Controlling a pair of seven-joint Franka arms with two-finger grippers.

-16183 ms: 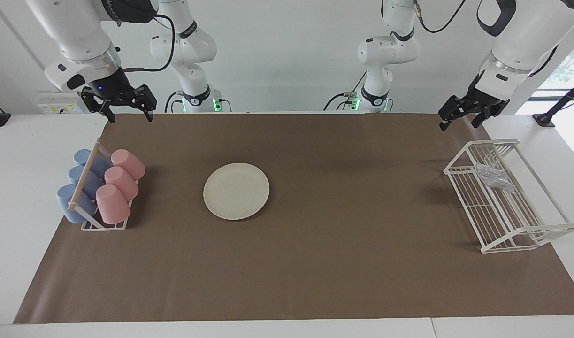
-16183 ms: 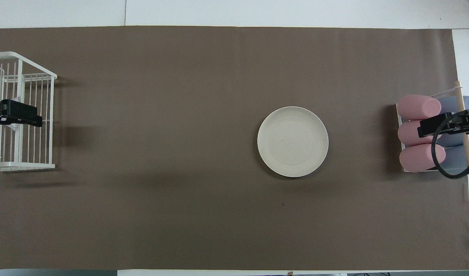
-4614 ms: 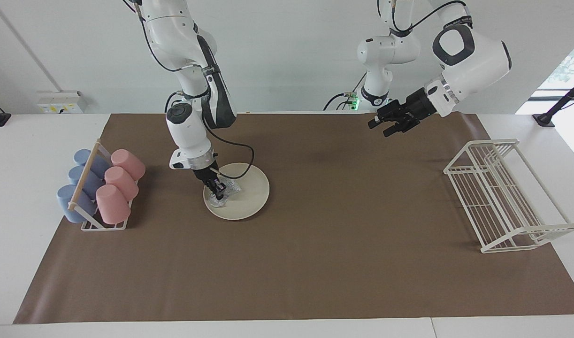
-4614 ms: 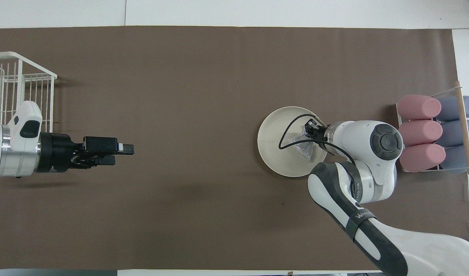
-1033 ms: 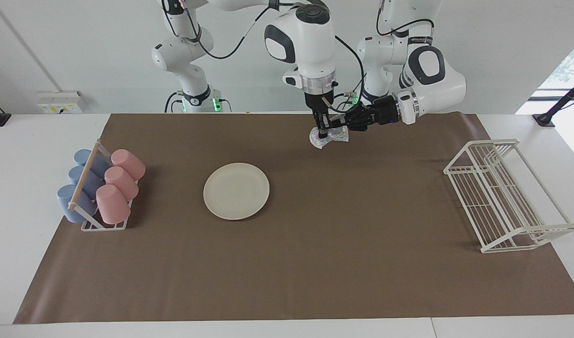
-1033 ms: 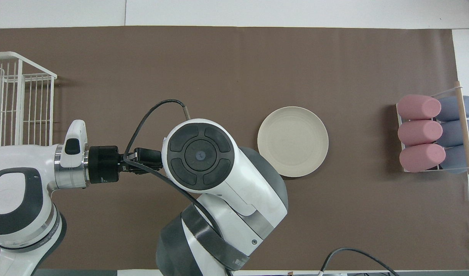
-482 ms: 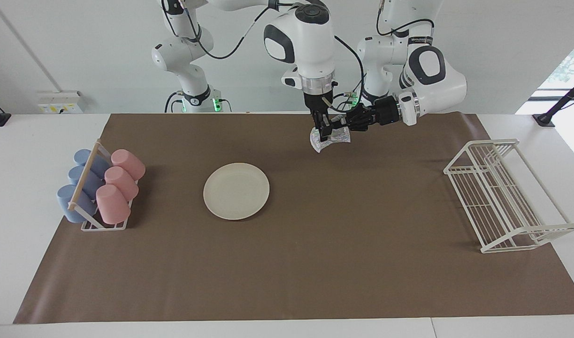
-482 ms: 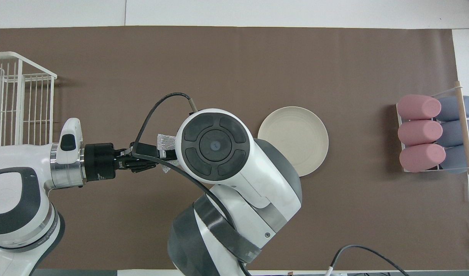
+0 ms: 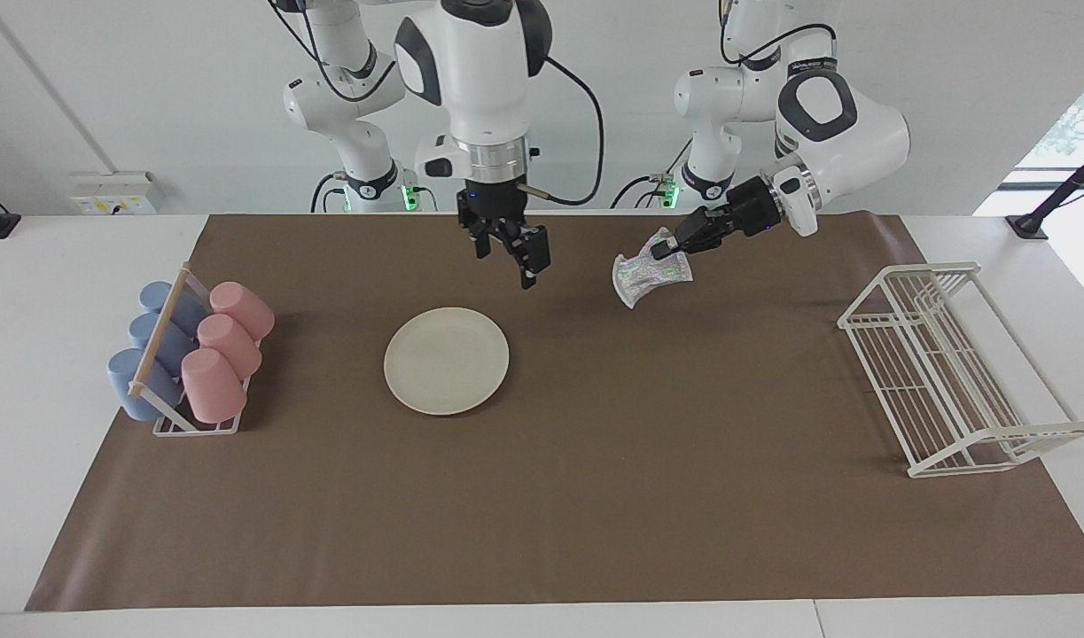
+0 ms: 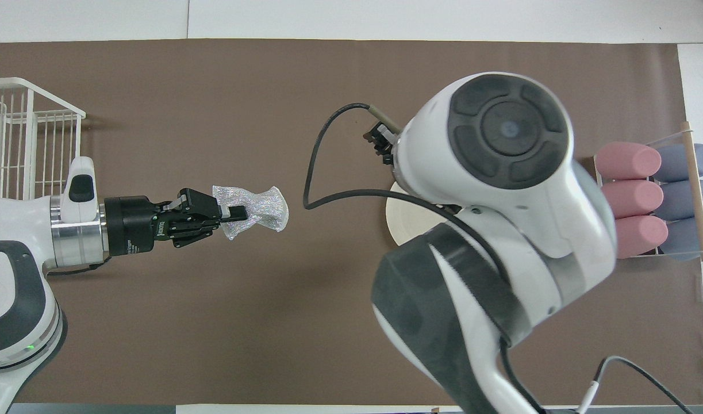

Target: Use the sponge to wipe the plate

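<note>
Having handed over, I am holding the sponge [image 9: 650,273] in the left gripper [image 9: 665,249], jaws clamped, while the right gripper [image 9: 513,251], jaws wide and empty, is moving over the plate [image 9: 446,360].

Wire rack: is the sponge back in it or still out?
Out. The sponge hangs from the left gripper above the mat; the wire rack holds nothing.
</note>
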